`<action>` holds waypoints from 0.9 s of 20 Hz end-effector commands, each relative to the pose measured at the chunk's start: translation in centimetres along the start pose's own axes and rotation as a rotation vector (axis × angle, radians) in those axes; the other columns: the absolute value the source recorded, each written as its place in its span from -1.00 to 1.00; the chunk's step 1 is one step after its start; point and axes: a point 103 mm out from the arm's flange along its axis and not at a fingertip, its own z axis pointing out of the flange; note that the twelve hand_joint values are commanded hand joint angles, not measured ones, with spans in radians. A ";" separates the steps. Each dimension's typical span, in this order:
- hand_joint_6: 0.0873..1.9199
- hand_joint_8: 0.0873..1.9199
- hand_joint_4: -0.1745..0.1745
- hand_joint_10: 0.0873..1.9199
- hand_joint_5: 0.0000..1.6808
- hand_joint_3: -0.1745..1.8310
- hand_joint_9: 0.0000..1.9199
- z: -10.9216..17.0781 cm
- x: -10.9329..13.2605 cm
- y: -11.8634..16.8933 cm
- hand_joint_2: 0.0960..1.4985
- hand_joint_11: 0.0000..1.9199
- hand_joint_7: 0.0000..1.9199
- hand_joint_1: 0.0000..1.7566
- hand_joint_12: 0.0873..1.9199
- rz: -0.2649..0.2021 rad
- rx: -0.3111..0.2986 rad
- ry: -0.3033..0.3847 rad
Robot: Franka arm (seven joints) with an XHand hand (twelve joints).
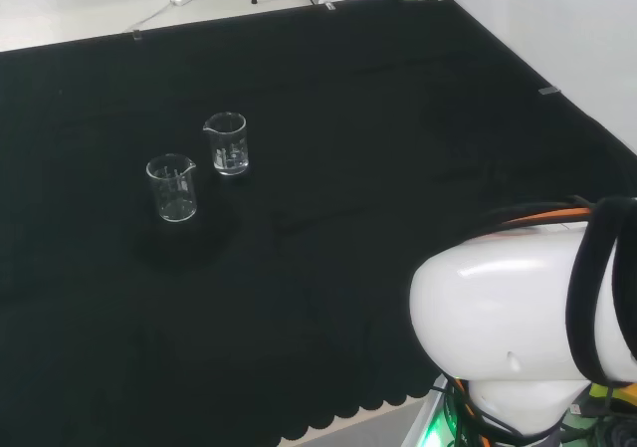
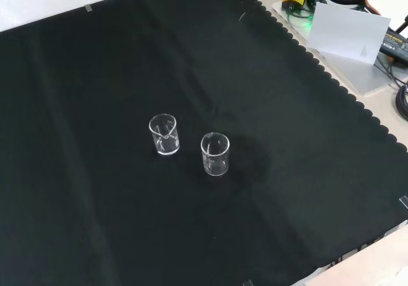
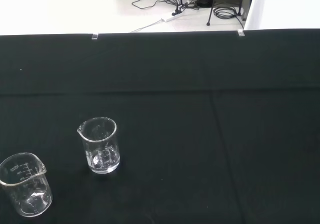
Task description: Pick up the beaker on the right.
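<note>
We judge the right-hand beaker light, slick, breakable glass, best wrapped around its wall; our hand's state we cannot tell.

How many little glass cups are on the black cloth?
2. In the head view, one beaker stands nearer and to the left, and the other beaker stands just behind it to the right. Both are upright, apart, and look empty. Nothing seems to hide any more.
</note>
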 end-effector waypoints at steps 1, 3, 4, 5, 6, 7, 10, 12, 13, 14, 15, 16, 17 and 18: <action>-0.90 -0.57 -0.07 -0.43 -0.87 -0.31 -0.89 0.0 -0.1 0.0 0.59 -1.00 -0.97 -0.89 -0.18 0.001 -0.011 -0.009; -1.00 -0.61 -0.07 -0.45 -0.82 -0.45 -0.89 0.1 0.2 0.0 0.71 -1.00 -0.96 -0.94 -0.19 -0.002 -0.010 -0.015; -1.00 -0.62 -0.07 -0.45 -0.81 -0.48 -0.89 0.1 0.1 0.1 0.74 -1.00 -0.96 -0.95 -0.20 0.000 -0.010 -0.015; -1.00 -0.62 -0.07 -0.45 -0.81 -0.50 -0.89 0.1 0.0 0.1 0.75 -1.00 -0.96 -0.95 -0.20 0.002 -0.010 -0.014; -1.00 -0.63 -0.07 -0.46 -0.80 -0.51 -0.89 0.1 0.1 0.1 0.76 -1.00 -0.96 -0.96 -0.20 0.000 -0.011 -0.018; -1.00 -0.63 -0.07 -0.46 -0.80 -0.52 -0.89 0.1 0.1 0.2 0.76 -1.00 -0.96 -0.96 -0.20 0.000 -0.010 -0.016; -1.00 -0.64 -0.07 -0.46 -0.79 -0.56 -0.89 0.6 -0.3 0.3 0.78 -1.00 -0.95 -0.94 -0.20 0.004 -0.002 -0.006; -1.00 -0.64 -0.07 -0.46 -0.79 -0.58 -0.89 1.1 -0.5 0.5 0.75 -1.00 -0.94 -0.90 -0.20 0.004 0.006 -0.005; -1.00 -0.64 -0.07 -0.46 -0.80 -0.60 -0.88 1.5 -0.7 0.6 0.72 -1.00 -0.93 -0.85 -0.21 0.003 0.007 -0.001; -1.00 -0.63 -0.07 -0.45 -0.80 -0.61 -0.88 1.8 -0.7 0.7 0.69 -1.00 -0.93 -0.80 -0.21 0.002 0.007 0.002; -1.00 -0.63 -0.08 -0.45 -0.80 -0.63 -0.87 2.2 -0.9 0.8 0.66 -1.00 -0.92 -0.75 -0.20 0.001 0.006 0.005; -1.00 -0.62 -0.09 -0.44 -0.80 -0.64 -0.85 2.6 -1.0 0.8 0.62 -1.00 -0.91 -0.70 -0.20 0.000 0.006 0.006; -1.00 -0.61 -0.10 -0.43 -0.79 -0.65 -0.84 3.0 -1.1 0.9 0.59 -1.00 -0.89 -0.64 -0.18 -0.001 0.001 0.008; -1.00 -0.60 -0.12 -0.42 -0.79 -0.66 -0.82 3.5 -1.3 1.0 0.56 -1.00 -0.87 -0.59 -0.14 -0.002 0.000 0.018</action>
